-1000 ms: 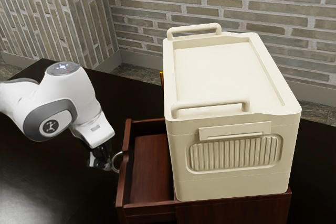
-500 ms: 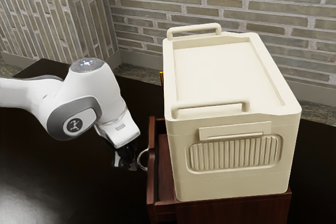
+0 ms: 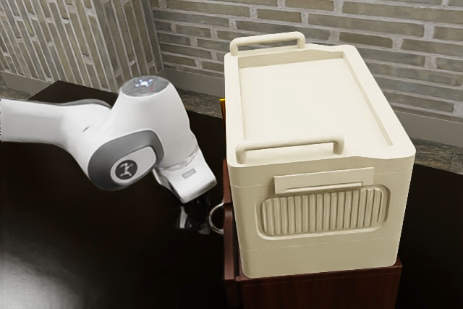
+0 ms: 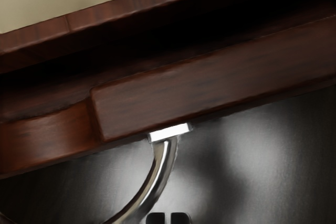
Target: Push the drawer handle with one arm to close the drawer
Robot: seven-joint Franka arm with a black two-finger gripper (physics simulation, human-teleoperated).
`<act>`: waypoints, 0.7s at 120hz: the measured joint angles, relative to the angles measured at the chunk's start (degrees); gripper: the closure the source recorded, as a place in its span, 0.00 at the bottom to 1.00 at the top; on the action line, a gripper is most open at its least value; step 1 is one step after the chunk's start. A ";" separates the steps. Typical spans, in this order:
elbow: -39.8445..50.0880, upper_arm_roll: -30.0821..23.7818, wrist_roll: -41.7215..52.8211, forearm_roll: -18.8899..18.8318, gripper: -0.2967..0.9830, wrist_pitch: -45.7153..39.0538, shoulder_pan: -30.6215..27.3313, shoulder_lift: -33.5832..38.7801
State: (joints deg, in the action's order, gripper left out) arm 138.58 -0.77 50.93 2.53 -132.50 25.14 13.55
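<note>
Drawer front (image 3: 230, 244): now much closer to the wooden cabinet (image 3: 318, 291), at lower centre of the exterior frame, just past the left edge of the cream box (image 3: 311, 110). Big change vs. the earlier frames: inside floor visible there, now hidden under the box side. Not flush yet, judging by the dark slot between front and cabinet in the wrist view. Ring handle (image 4: 164, 166): still attached to the front, toward lower centre-left of the exterior frame, shifted rightward together with the drawer. Same rightward shift for the white arm (image 3: 130, 150), reaching in from the left edge. For the gripper (image 4: 168, 217): jaws clenched, tips side by side with a thin sliver between, nothing seen in the grasp. Right beside the ring in the exterior frame, probably pressing; exact contact hard to tell. Meaning for the task: pushing works, likely in the final stretch, mostly done. Next, probably: short continued push toward the right of the exterior frame, straight in, then ease off at the stop. Possible trouble: slipping off the curved ring, skewing the front by off-centre pressure, or stopping early with a gap left.
</note>
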 joint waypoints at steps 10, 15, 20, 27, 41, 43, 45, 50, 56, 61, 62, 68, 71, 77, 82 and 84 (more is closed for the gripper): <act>-0.73 -0.14 0.02 -0.02 0.85 0.00 0.10 -0.56; -0.95 -0.14 0.02 -0.04 0.85 -0.01 0.28 -0.78; -1.18 -0.17 0.02 -0.05 0.85 -0.02 0.38 -1.05; -1.54 -0.17 0.02 -0.08 0.85 -0.04 0.49 -1.62; -2.83 -0.12 0.09 -0.10 0.85 -0.03 0.77 -2.94; -3.02 -0.12 0.11 -0.11 0.85 -0.03 0.80 -3.11; -3.19 -0.11 0.13 -0.12 0.85 -0.02 0.83 -3.23; -3.65 -0.11 0.18 -0.14 0.85 -0.01 0.88 -3.62; -4.22 -0.09 1.22 -0.32 0.85 0.03 0.82 -4.23; -4.68 -0.08 2.64 -0.56 0.85 0.09 0.70 -4.73; -4.79 -0.08 2.97 -0.62 0.85 0.09 0.67 -4.84; -5.37 -0.11 4.28 -1.03 0.86 0.10 0.30 -5.58; -5.59 -0.09 5.00 -1.10 0.86 0.09 0.27 -5.84; -5.81 -0.08 5.70 -1.11 0.87 0.03 0.20 -6.09; -5.85 -0.06 5.84 -1.11 0.89 -0.07 0.16 -6.19; -5.84 -0.05 5.84 -1.12 0.90 -0.12 0.17 -6.20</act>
State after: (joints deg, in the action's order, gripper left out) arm 132.74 -0.82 56.77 1.41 -132.62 25.31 7.36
